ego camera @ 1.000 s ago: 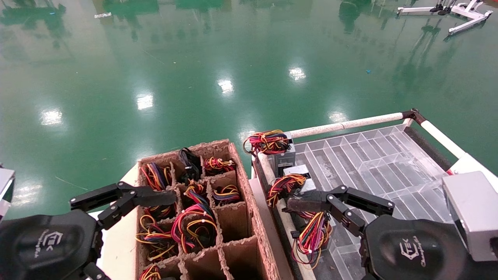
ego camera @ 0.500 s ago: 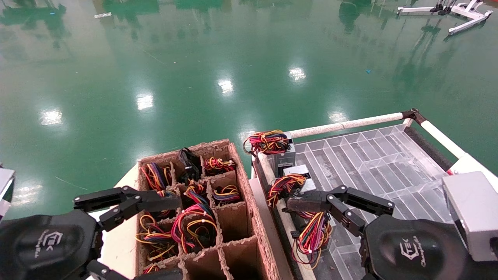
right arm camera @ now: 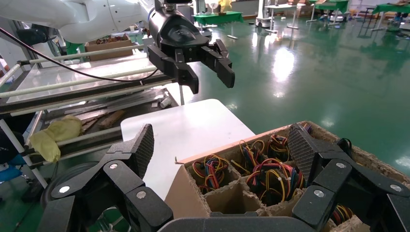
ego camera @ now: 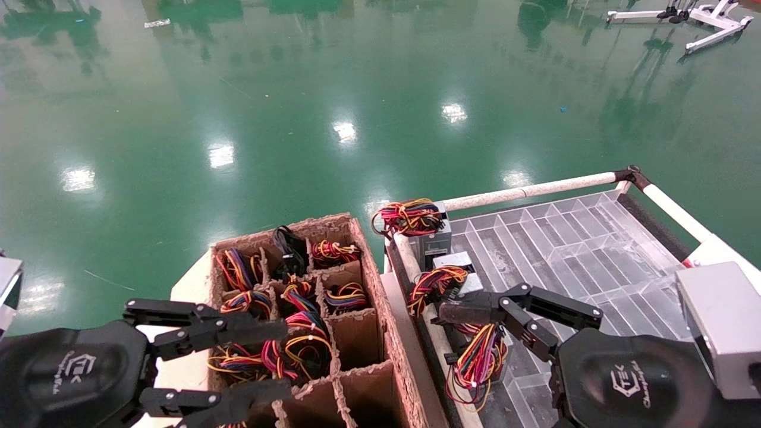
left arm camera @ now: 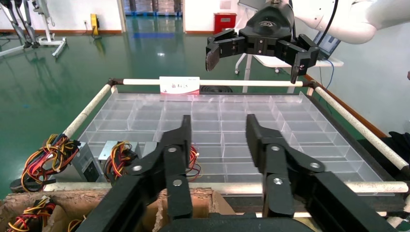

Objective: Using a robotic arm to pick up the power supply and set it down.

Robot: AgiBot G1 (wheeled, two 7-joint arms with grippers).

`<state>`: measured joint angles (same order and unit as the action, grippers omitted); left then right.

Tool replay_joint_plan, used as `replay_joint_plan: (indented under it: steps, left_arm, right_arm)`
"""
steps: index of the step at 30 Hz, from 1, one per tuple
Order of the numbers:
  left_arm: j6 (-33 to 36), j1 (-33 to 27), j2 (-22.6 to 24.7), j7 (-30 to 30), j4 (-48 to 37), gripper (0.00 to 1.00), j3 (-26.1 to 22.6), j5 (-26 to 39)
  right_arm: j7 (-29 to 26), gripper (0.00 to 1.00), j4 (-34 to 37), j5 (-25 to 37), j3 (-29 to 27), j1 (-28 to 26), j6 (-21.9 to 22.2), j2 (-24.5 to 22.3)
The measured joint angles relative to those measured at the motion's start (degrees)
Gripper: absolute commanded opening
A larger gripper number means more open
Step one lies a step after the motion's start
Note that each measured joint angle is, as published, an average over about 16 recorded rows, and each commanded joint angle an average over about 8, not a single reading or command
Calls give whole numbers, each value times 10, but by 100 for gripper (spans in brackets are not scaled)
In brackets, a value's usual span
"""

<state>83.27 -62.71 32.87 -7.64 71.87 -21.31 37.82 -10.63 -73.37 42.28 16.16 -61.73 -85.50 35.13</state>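
Several power supplies sit upright in the cells of a brown cardboard divider box (ego camera: pixel 368 261), showing mostly their tied red, yellow and orange wire bundles (ego camera: pixel 297 348). My left gripper (ego camera: pixel 282 356) is partly closed and still closing just above the box's near-left cells, holding nothing. Three more grey power supplies stand along the near-left edge of the clear compartment tray (ego camera: pixel 571 238): one (ego camera: pixel 433 242) at the far corner, one (ego camera: pixel 461 267) in front of it, and a third hidden under its wires (ego camera: pixel 478 362). My right gripper (right arm camera: pixel 222 145) is wide open and empty above that third one.
The box rests on a white table (right arm camera: pixel 183 128). White rails (ego camera: pixel 529 190) frame the tray, whose other compartments hold nothing. A grey housing (ego camera: pixel 719 321) sits at the right edge. Green floor lies beyond. A shelf with clutter (right arm camera: pixel 53 133) stands behind the left arm.
My left gripper has partly closed over the cardboard box, bringing its lower finger into sight. The right arm has not moved.
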Motion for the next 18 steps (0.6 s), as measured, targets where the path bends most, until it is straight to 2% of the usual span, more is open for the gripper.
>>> replay_joint_plan:
  steps: [9, 18]
  left_arm:
    - [0, 0, 0, 0, 0, 0, 0, 0]
    - [0, 0, 0, 0, 0, 0, 0, 0]
  right_arm:
    - [9, 100, 33, 47, 22, -34, 9, 29]
    - [42, 100, 117, 154, 73, -118, 29, 106]
